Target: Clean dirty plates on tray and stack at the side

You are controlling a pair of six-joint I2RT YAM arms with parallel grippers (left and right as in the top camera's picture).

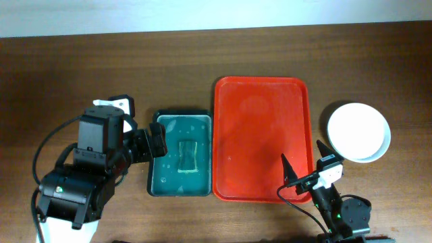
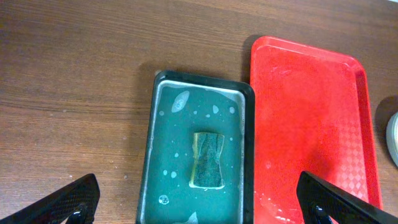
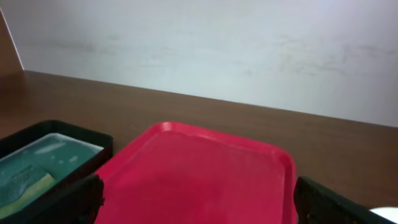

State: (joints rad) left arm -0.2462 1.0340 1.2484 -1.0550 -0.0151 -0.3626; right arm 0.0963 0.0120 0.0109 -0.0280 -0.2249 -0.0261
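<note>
The red tray (image 1: 262, 138) lies at the table's middle with nothing on it; it also shows in the left wrist view (image 2: 311, 124) and the right wrist view (image 3: 199, 180). A stack of plates (image 1: 358, 132), white on top with a pale blue rim showing beneath, sits on the table right of the tray. A pale green plate cannot be made out. My left gripper (image 1: 150, 144) is open and empty over the dark green tray's left edge (image 2: 196, 208). My right gripper (image 1: 304, 169) is open and empty above the red tray's near right corner (image 3: 199, 199).
A dark green tray (image 1: 181, 154) with soapy water and a yellow-green sponge (image 1: 187, 156) sits just left of the red tray; the sponge also shows in the left wrist view (image 2: 208, 159). Bare wooden table lies beyond and to the far left.
</note>
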